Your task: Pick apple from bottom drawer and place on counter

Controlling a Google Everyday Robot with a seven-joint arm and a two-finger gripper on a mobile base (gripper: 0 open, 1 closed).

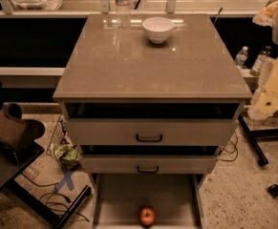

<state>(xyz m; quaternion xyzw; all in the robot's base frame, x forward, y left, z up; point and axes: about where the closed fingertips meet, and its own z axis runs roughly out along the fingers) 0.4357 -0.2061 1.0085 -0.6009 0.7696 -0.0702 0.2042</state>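
In the camera view, the apple (147, 216) lies on the floor of the open bottom drawer (122, 194), at its near middle. The end effector (261, 108) hangs at the right, beside the bench (129, 66), well apart from the apple; its state we cannot tell. We judge it should swing left and low, then drop straight over the apple

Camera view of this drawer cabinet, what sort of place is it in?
Probably a robot test lab, not a home: loose cables trail over the speckled floor, the bottom drawer lies open holding an apple, and the gripper hangs right of the counter.
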